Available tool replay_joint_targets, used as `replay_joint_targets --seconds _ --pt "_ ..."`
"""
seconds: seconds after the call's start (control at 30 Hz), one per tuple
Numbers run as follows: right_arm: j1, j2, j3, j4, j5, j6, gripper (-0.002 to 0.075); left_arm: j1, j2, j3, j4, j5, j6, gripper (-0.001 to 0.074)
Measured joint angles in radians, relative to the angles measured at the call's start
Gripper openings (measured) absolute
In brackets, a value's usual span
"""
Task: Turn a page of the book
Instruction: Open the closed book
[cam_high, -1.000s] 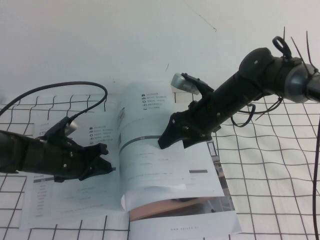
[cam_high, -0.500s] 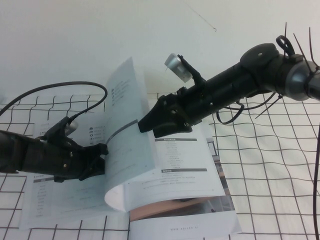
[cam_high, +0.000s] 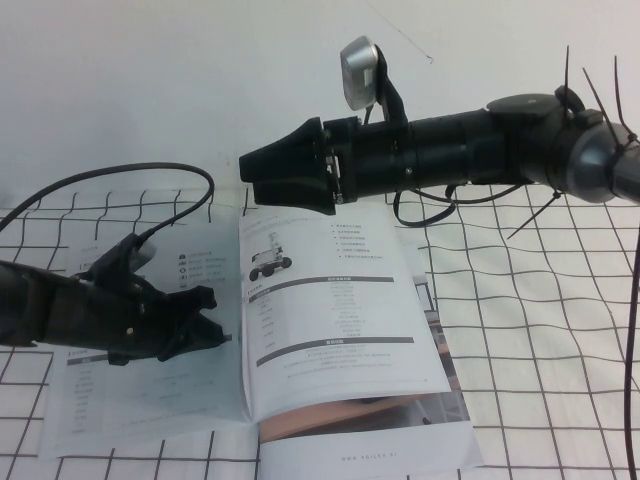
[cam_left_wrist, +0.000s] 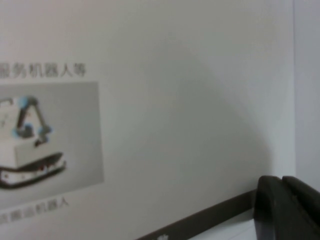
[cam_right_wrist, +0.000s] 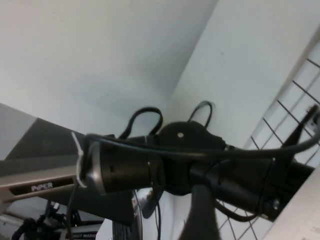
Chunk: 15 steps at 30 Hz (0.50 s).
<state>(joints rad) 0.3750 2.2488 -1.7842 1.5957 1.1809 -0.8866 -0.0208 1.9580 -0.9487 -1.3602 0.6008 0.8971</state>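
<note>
The book (cam_high: 150, 400) lies open and flat on the grid mat. The page (cam_high: 340, 310) stands on edge at the spine; the leaf under it lies on the right half, showing a wheeled rover (cam_high: 266, 263) and grey bars. My right gripper (cam_high: 246, 180) hangs above the spine, level, jaws wide open, holding nothing; one finger (cam_right_wrist: 197, 215) shows in its wrist view. My left gripper (cam_high: 210, 317) rests on the left-hand leaf with its two fingers together, tips near the spine. In the left wrist view a white leaf (cam_left_wrist: 175, 100) with a low white vehicle and a grey bar fills the frame, beside two fingers held together.
A white mat with black grid lines (cam_high: 540, 340) spreads under and to the right of the book. The left arm's black cable (cam_high: 120, 175) arcs behind it. Lower leaves stick out at the book's front right (cam_high: 380, 450). The right wrist view shows the left arm (cam_right_wrist: 200, 165).
The right gripper rose and swung left, off the page. The page, bowed and then stood upright before, now stands edge-on at the spine. The left gripper has not moved.
</note>
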Motion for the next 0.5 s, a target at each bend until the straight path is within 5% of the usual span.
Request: replay_joint_targets --seconds 0.5 --pt "0.042 0.000 0.000 -0.142 -0.043 -0.040 0.0519 0.000 0.010 0.009 -0.109 0.106 0.070 -0.0003"
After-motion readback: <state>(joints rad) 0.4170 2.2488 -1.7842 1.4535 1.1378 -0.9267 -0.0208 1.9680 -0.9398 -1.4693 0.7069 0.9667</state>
